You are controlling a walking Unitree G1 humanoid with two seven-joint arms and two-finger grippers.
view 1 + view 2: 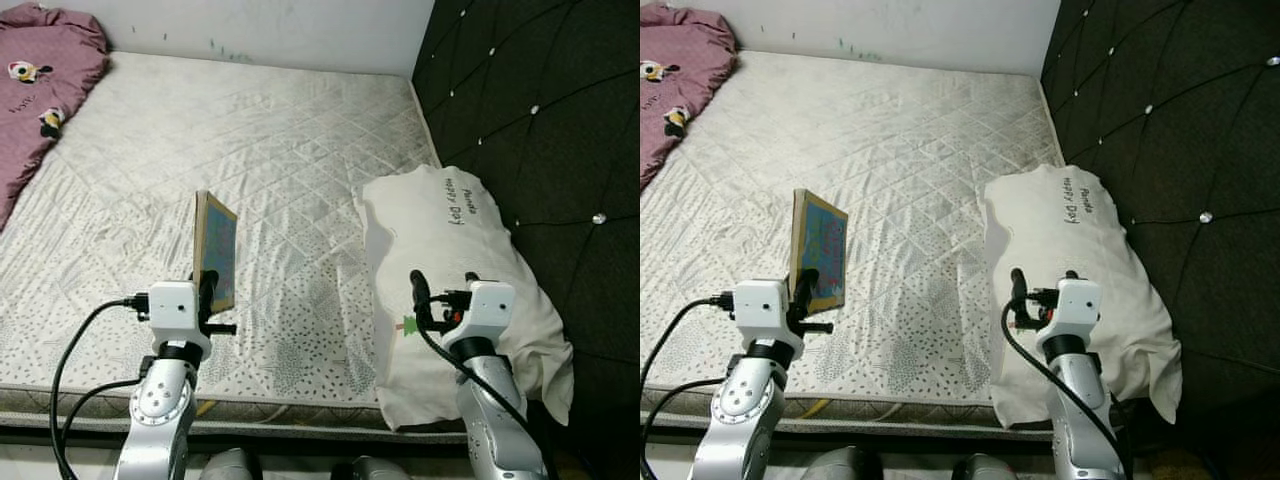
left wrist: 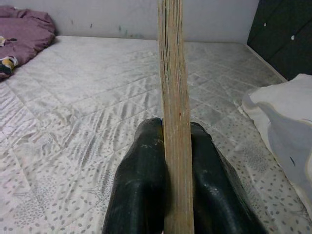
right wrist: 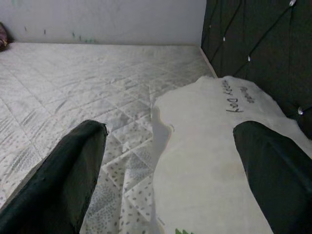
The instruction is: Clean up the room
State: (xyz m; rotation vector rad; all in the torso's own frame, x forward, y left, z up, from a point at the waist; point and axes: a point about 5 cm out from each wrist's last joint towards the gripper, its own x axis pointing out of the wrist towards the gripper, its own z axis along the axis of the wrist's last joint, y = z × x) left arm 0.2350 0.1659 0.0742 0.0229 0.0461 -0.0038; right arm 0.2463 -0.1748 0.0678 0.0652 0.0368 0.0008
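Left gripper (image 2: pixel 176 195): fingers pressed together on the lower edge of a thin book (image 1: pixel 216 250), one black finger (image 2: pixel 139 190) on each face; lower left of the head view.
Book: held upright, spine edge toward the wrist camera, colourful cover turned toward frame centre; lifted above the mattress (image 1: pixel 250 140), touching nothing else.
Right gripper (image 3: pixel 168 161): fingers spread wide apart, holding nothing; lower right of the head view, hovering over the near end of the pillow (image 1: pixel 450 260).
Pillow: white, printed lettering near its far end, lying along the right edge of the mattress beside the dark padded headboard (image 1: pixel 540 110).
Blanket (image 1: pixel 40 80): maroon, bunched at upper left, well apart from both grippers.
Risk, book: grip sits only on the bottom edge, so the tall book could pivot or slip out if the arm swings or the robot walks.
Risk, pillow: open fingers close above soft fabric could snag it on a careless descent.
Left arm pose: forearm raised, wrist upright, gripper pointing forward, almost level.
Right arm pose: forearm raised alike, gripper aimed forward along the pillow.
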